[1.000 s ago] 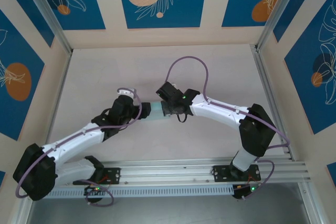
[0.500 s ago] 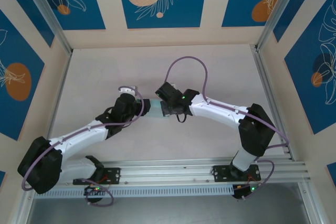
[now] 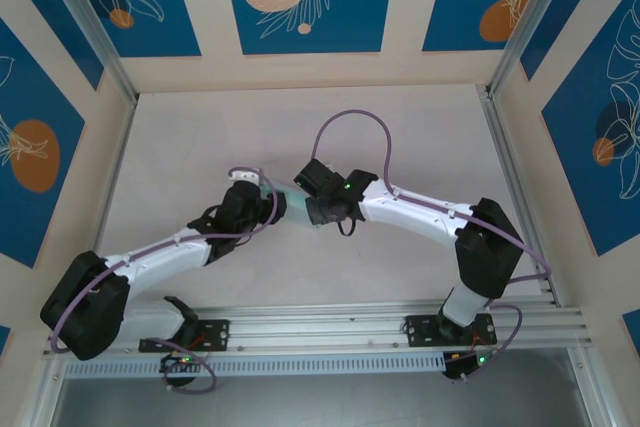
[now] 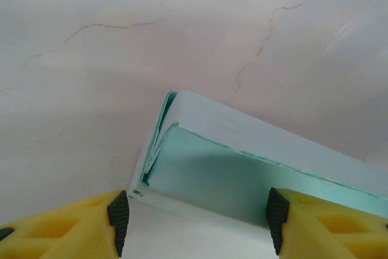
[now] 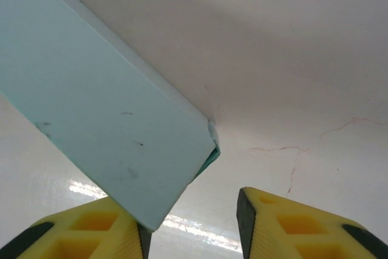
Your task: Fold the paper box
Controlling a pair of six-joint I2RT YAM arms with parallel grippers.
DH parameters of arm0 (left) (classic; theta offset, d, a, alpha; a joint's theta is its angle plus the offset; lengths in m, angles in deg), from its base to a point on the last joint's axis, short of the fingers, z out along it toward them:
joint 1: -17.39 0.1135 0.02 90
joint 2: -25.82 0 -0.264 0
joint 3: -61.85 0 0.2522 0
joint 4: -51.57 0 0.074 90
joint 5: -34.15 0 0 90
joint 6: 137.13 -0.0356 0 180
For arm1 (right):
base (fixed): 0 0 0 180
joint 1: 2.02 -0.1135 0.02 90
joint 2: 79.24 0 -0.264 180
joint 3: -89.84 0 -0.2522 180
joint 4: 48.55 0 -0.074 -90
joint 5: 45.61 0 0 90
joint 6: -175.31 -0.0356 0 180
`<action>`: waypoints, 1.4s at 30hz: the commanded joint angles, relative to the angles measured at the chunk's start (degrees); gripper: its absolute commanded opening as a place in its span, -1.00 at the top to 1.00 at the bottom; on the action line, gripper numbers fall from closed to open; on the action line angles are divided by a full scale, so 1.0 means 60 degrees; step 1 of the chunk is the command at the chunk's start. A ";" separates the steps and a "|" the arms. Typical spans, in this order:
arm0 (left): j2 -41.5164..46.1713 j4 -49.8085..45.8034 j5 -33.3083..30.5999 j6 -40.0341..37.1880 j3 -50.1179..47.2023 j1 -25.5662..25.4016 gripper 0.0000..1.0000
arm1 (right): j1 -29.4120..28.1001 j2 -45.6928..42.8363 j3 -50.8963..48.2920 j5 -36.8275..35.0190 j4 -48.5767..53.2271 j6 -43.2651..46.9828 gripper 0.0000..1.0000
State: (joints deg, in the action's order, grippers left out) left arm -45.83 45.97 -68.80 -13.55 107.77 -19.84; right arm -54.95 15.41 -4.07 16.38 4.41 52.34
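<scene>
Two white robot arms reach in from the near edge of a pale worktop (image 3: 400, 127) and meet near its middle. The left gripper (image 3: 248, 199) and the right gripper (image 3: 320, 209) face each other. The paper box (image 3: 291, 205), a small pale blue-green slab, lies between them.

The left wrist view shows that gripper's yellow fingers (image 4: 91, 222) spread wide, clamping nothing. One end of the box sits just beyond them, and a loose flap edge shows at its corner. In the right wrist view the jaws are also apart. The other end of the box slants in beside one finger (image 5: 91, 228), with a clear gap to the other.

The card already looks like a flat rectangular box, so the step in hand is probably squaring it up or closing an end. The next move likely calls for one gripper to steady the box while the other tucks in the loose flap. That needs light pressure, since thin card buckles easily.

From above, the gripper heads cover most of the box. Each wrist view cuts off its far end. It cannot be told whether any finger touches the card, or whether the box lies flat on the worktop. Beyond stands a back wall (image 3: 300, 67) with blue leaf-print panels.
</scene>
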 commanded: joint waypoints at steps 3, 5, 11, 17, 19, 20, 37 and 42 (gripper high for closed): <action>-0.0138 -0.0687 0.0110 -0.0039 -0.0127 0.0046 -0.25 | -0.0129 -0.0350 0.0337 0.0377 0.0299 0.0102 -0.03; -0.0154 -0.0701 0.0108 -0.0034 -0.0078 0.0053 -0.25 | -0.0128 -0.0376 0.0438 0.0430 0.0285 0.0169 -0.11; -0.0157 -0.0727 0.0107 -0.0060 0.0026 0.0053 -0.25 | -0.0115 -0.0593 0.0701 0.0882 0.0024 0.0436 -0.23; -0.0136 -0.0738 0.0181 -0.0053 0.0044 0.0049 -0.25 | 0.0248 -0.0750 0.1244 0.1193 -0.0185 0.0410 -0.26; -0.0135 -0.0723 0.0181 -0.0052 0.0028 0.0052 -0.25 | 0.0511 -0.0661 0.1513 0.1402 -0.0154 0.0247 -0.26; -0.0127 -0.0731 0.0184 -0.0058 0.0026 0.0057 -0.25 | 0.0638 -0.0577 0.1625 0.1498 -0.0126 0.0164 -0.26; -0.0219 -0.0704 0.0182 -0.0030 0.0088 0.0043 -0.25 | 0.1190 0.0440 0.0827 0.2646 -0.0741 -0.0713 -0.28; -0.0233 -0.0694 0.0193 0.0003 0.0088 0.0051 -0.25 | 0.1164 0.0411 0.0292 0.2756 -0.1001 -0.0920 -0.28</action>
State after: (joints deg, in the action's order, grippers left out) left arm -45.94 45.89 -68.78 -13.55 107.97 -19.84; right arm -47.86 17.82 -0.18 31.00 -0.88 48.63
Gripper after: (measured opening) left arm 0.625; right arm 0.638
